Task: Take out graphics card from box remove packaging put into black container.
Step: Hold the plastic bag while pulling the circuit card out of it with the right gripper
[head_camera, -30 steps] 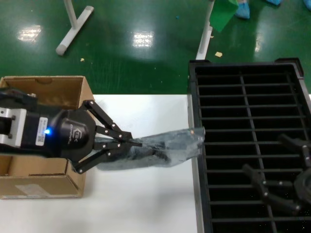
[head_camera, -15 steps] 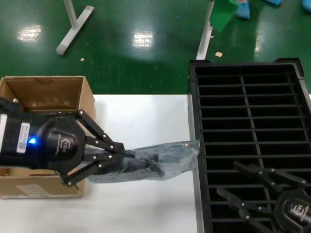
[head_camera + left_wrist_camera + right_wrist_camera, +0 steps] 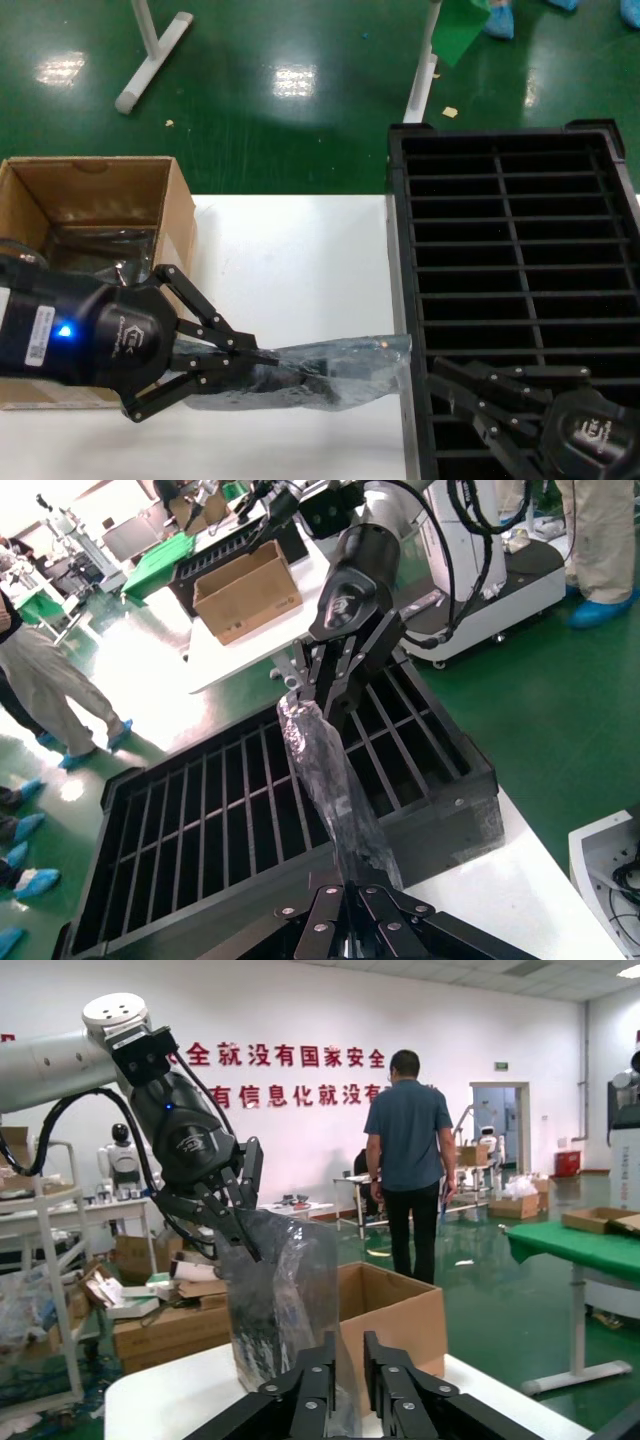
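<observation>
White worktop (image 3: 300, 250) over green floor. Far left: brown corrugated cardboard box (image 3: 90, 200), open, more crinkly plastic inside. Left tool (image 3: 255, 358) beside it, pinched shut on one end of translucent silvery-grey crinkly plastic bag (image 3: 330, 365), held level above worktop; dark graphics card (image 3: 290, 372) inside, only dimly seen. Right tool (image 3: 470, 395) near bag's far end, over large black slotted plastic container (image 3: 510, 250).

Step judged: unbagging, handover. Next: right tool to secure far end, then draw card out.

Right wrist view shows fingers nearly closed at bag edge; actual grip cannot be confirmed. Head view leaves contact unclear.
</observation>
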